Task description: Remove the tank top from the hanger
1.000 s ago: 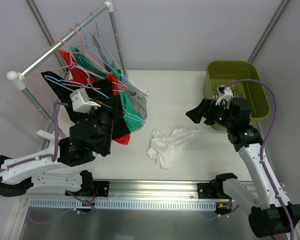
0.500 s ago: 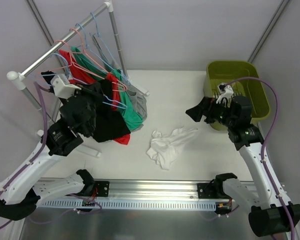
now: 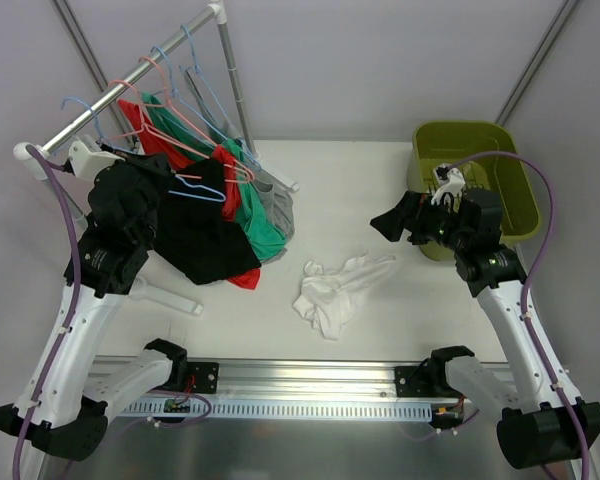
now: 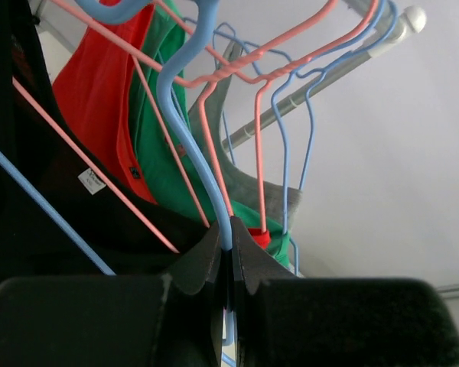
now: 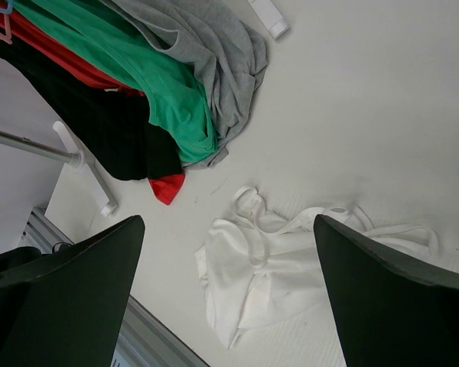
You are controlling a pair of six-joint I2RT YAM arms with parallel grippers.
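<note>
Moved: my left arm (image 3: 75, 330), up toward the far-left corner.
Left fingers (image 4: 223, 243): clamped on the blue hanger (image 4: 193, 153).
Right fingers (image 3: 390, 225): apart, idle.
Black tank top (image 3: 195, 240): far-left, still hung I judge; stripping remains.

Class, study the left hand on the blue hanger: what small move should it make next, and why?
Probably lower the hanger's hook onto the rail and let go. The left hand is shut on its neck, the black top hangs against the other clothes, and the open right hand is far off.
</note>
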